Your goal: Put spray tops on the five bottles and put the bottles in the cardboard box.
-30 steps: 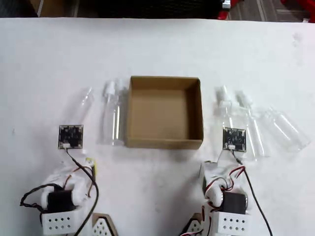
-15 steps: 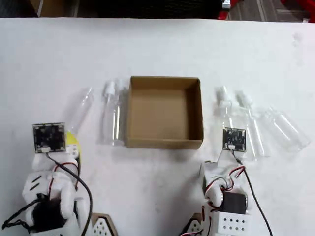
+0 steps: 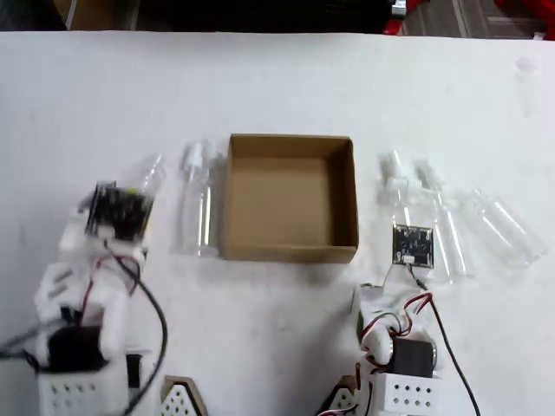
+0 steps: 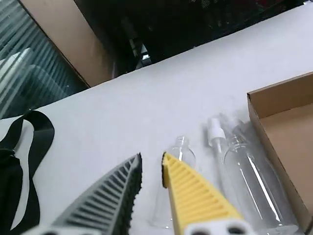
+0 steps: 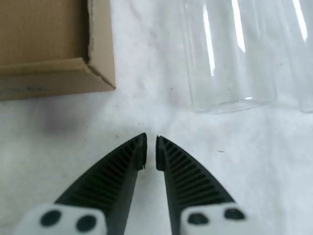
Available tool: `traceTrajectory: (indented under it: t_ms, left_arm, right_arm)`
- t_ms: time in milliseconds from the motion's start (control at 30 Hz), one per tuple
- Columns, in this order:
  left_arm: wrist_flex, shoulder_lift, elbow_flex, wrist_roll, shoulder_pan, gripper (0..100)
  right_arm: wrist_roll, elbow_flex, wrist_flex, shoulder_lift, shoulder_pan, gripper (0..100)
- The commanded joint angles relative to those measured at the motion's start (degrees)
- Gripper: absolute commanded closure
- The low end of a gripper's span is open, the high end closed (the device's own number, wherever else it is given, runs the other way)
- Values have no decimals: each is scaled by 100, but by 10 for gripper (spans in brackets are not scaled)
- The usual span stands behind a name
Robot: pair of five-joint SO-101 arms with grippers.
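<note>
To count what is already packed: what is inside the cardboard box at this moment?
In the high view the cardboard box is open on top and shows only its bare brown floor, with no bottle on it. The narrow strip of floor just behind its near wall is covered by that wall.

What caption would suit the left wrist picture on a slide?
Left gripper near a topless bottle, beside another topless bottle, a loose spray top and the cardboard box.
</note>
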Motion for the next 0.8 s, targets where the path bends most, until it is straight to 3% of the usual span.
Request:
traceTrajectory:
  t_ms: [0, 467, 633, 767]
  left_arm:
    - [668, 2677, -2286, -62, 224, 924]
    - [3042, 9446, -8475, -62, 242, 917]
    - [3622, 11169, -10259, -53, 145, 777]
    - [3947, 12347, -11552, -97, 22, 768]
  right_arm:
    - [70, 44, 40, -13, -31, 978]
    - [70, 44, 40, -13, -31, 978]
    - [70, 44, 40, -13, -31, 978]
    - [70, 44, 40, -13, -31, 978]
